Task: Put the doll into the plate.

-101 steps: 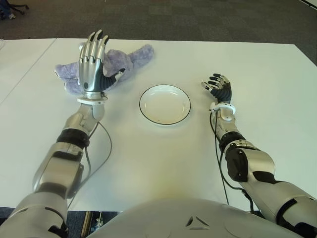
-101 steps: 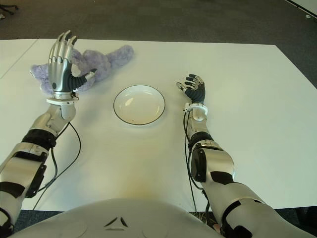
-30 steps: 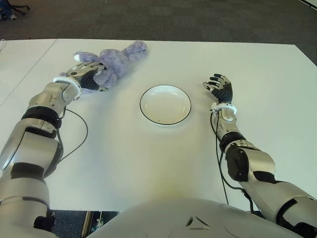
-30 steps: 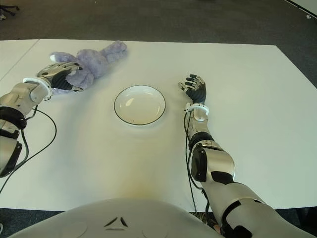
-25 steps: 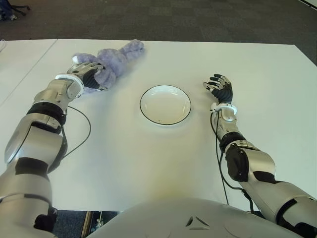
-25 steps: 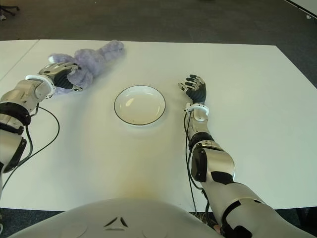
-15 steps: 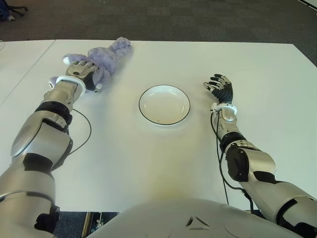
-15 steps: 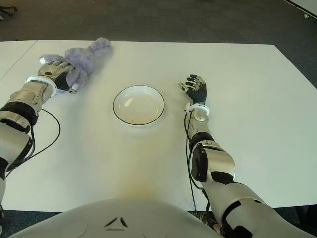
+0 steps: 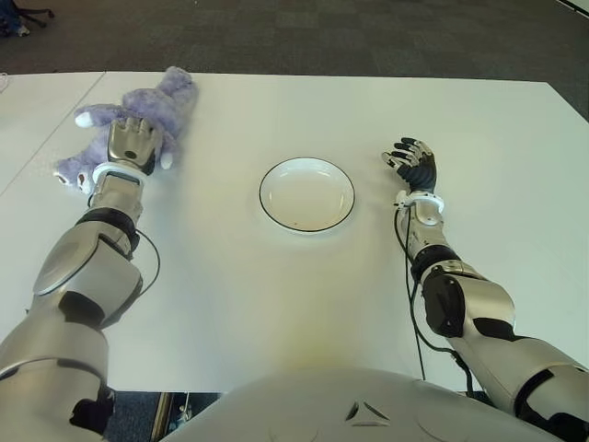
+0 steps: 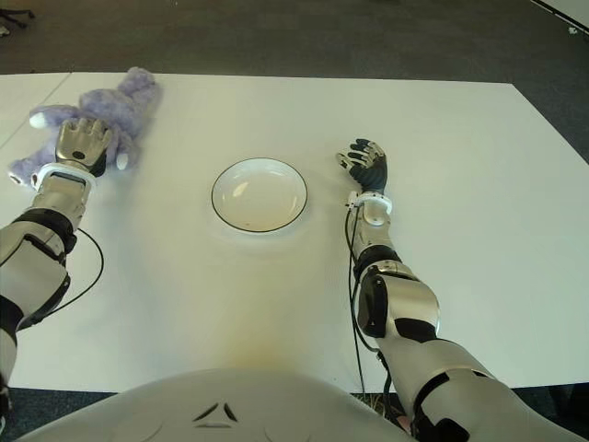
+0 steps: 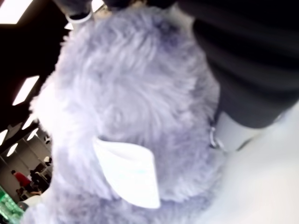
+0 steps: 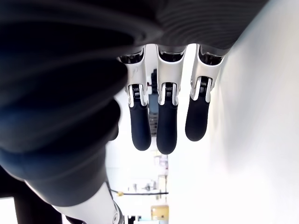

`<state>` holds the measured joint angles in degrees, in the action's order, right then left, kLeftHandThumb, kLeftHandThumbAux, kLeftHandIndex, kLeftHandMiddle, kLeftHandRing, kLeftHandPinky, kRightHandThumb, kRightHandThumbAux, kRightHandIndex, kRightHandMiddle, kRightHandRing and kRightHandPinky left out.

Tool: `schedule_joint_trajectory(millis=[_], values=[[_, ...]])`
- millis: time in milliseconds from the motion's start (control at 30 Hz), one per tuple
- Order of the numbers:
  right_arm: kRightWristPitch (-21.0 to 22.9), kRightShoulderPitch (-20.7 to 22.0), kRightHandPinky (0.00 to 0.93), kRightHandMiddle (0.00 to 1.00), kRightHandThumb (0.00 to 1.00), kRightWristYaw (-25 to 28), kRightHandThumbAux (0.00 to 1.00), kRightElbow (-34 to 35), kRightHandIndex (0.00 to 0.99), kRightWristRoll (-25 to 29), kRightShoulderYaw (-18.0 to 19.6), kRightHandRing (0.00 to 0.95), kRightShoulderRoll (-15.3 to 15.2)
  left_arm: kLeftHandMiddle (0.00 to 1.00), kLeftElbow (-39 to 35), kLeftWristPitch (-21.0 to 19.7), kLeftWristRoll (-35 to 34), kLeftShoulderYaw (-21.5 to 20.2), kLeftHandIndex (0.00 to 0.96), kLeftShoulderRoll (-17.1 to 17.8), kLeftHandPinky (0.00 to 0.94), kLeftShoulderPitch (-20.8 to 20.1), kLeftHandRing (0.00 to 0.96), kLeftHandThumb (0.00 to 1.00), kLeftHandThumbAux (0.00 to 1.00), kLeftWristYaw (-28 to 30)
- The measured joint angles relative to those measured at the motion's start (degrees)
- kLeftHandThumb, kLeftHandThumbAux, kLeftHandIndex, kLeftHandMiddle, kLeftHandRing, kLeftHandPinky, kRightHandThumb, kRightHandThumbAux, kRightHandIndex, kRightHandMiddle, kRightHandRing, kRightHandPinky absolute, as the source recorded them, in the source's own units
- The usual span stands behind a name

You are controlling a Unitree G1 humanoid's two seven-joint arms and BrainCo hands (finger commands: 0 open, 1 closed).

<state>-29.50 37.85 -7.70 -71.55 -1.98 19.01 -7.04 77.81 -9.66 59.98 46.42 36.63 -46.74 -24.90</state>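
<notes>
The doll (image 9: 177, 90) is a purple plush animal with white paws at the far left of the white table (image 9: 276, 304). My left hand (image 9: 132, 144) lies over its middle, fingers curled into the fur; up close the doll (image 11: 126, 107) fills the left wrist view against the palm. The white plate (image 9: 261, 195) with a dark rim stands in the table's middle, holds nothing, and is well to the right of the doll. My right hand (image 9: 414, 166) shows to the right of the plate, and its fingers (image 12: 167, 130) hang relaxed and hold nothing.
A seam (image 9: 51, 129) between two tabletops runs just left of the doll. Dark carpet (image 9: 368, 37) lies beyond the table's far edge. A cable (image 9: 152, 267) trails along my left forearm.
My left hand closed over the doll and swung it leftward across the table, away from the plate, turning it. The right hand and plate stayed put.
</notes>
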Motion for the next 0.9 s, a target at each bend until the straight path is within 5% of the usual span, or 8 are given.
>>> schedule_joint_trajectory(millis=[167,367,433,533,633,667,733,900], values=[[0.0,0.0,0.349,0.334,0.241,0.0,0.918,0.0,0.277,0.0,0.0,0.346,-0.1,0.036,0.9,-1.8,0.0,0.0,0.22,-0.3,0.418,1.1,0.289,1.0,0.722,-0.4],[0.0,0.0,0.351,0.331,0.23,0.0,0.918,0.0,0.27,0.0,0.0,0.346,-0.1,0.105,1.2,-3.8,0.0,-0.1,0.242,-0.9,0.458,2.3,0.34,1.0,0.709,-0.1],[0.0,-0.1,0.333,0.328,0.202,0.0,0.919,0.0,0.265,0.0,0.0,0.341,-0.2,0.196,1.3,-4.4,0.0,0.0,0.289,-1.2,0.472,2.4,0.35,1.0,0.704,0.4],[0.0,-0.1,0.334,0.325,0.167,-0.1,0.918,0.0,0.26,-0.1,-0.1,0.337,-0.2,0.414,1.3,-5.9,0.1,0.3,0.387,-1.9,0.553,2.2,0.469,1.0,0.664,2.4],[0.0,-0.1,0.333,0.324,0.162,-0.2,0.918,0.0,0.259,-0.1,-0.1,0.337,-0.3,0.43,1.3,-7.7,0.1,0.5,0.382,-2.8,0.557,1.6,0.479,1.0,0.662,4.9],[0.0,-0.1,0.334,0.323,0.162,-0.2,0.917,0.0,0.26,-0.1,-0.2,0.335,-0.3,0.47,1.3,-8.2,0.0,0.5,0.375,-3.0,0.75,1.4,0.525,0.959,0.657,5.5],[0.0,-0.1,0.321,0.321,0.163,-0.2,0.916,0.0,0.261,-0.1,-0.2,0.331,-0.4,0.484,1.3,-8.7,-0.2,0.0,0.372,-3.4,0.808,1.3,0.537,0.947,0.656,6.0],[0.0,-0.1,0.33,0.323,0.179,-0.2,0.909,0.0,0.272,-0.1,-0.2,0.33,-0.4,0.479,1.1,-8.4,-2.4,-3.0,0.369,-3.7,0.79,1.3,0.528,0.944,0.659,5.7]])
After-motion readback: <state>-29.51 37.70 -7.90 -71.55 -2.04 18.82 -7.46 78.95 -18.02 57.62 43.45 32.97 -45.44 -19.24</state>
